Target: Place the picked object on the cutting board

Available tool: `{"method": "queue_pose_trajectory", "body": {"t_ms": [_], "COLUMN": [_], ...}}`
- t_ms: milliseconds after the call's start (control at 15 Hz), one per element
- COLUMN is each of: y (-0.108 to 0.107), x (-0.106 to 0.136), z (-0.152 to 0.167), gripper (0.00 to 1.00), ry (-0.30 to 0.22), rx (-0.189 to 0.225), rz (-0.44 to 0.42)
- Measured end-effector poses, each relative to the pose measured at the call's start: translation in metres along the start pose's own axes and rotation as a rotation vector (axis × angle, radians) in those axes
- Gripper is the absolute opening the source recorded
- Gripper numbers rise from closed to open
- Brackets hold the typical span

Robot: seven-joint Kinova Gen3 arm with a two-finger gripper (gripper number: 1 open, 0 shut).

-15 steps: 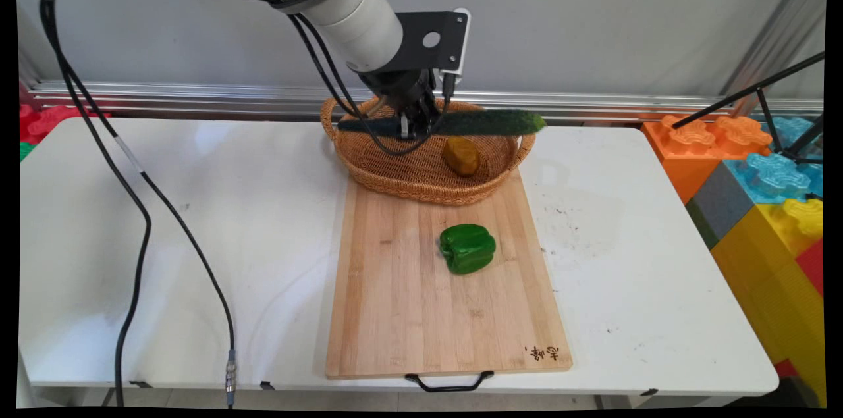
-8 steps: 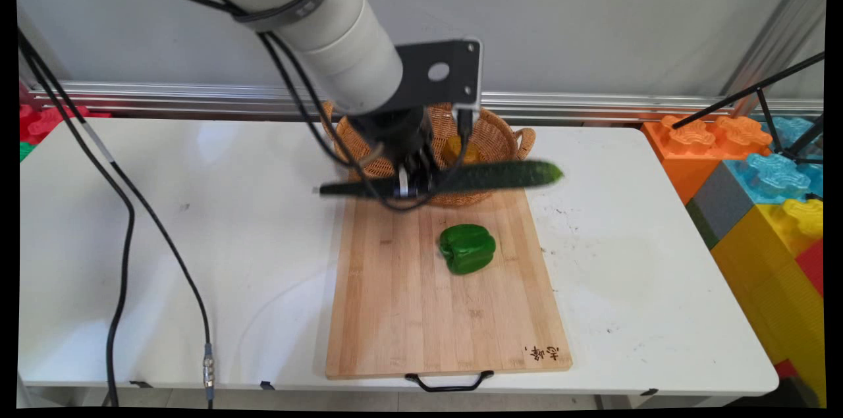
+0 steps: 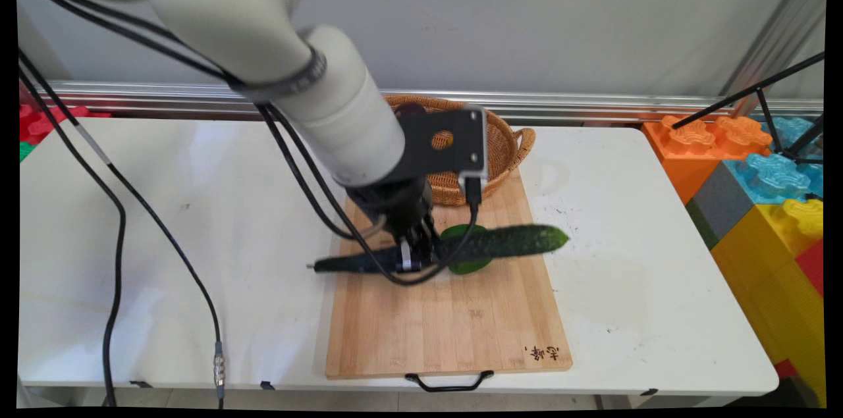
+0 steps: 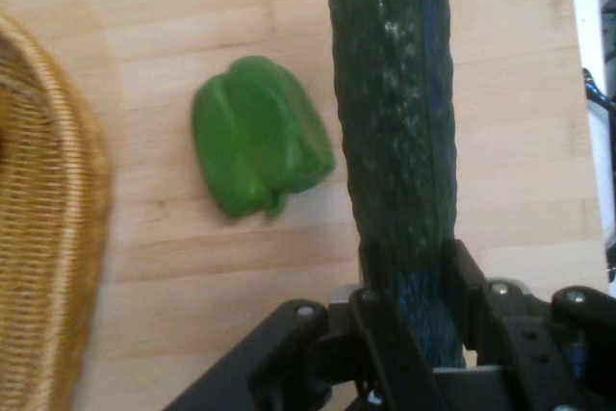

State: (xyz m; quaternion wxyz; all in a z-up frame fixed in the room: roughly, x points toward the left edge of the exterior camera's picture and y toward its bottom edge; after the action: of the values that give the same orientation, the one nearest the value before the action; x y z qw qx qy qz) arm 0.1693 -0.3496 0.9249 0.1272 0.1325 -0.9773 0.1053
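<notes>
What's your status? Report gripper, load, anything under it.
Gripper shut on cucumber, held level above cutting board. Green pepper on board below and beside cucumber, apart. Basket behind, at the board's far end.

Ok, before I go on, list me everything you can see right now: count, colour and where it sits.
cucumber: one, dark green, held level above the cutting board, crossing in front of the pepper in the main view
bell pepper: one, green, on the cutting board, beside the cucumber in the hand view
cutting board: one, light wood with a black handle at its near end, middle of the table
basket: one, woven tan, at the board's far end; contents hidden by the arm
table: one, white
building blocks: several, orange, blue, yellow, grey, right of the table; red and green ones far left
gripper: one, black, closed around the cucumber's middle
</notes>
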Motion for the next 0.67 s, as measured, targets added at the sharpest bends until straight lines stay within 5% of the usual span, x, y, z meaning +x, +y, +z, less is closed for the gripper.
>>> {"method": "queue_pose_trajectory", "body": {"t_ms": [667], "y": [0.009], "x": [-0.005], "z": [0.085], "gripper": [0.0], "ry": [-0.005], "rx": [-0.074], "rz": [-0.033]}}
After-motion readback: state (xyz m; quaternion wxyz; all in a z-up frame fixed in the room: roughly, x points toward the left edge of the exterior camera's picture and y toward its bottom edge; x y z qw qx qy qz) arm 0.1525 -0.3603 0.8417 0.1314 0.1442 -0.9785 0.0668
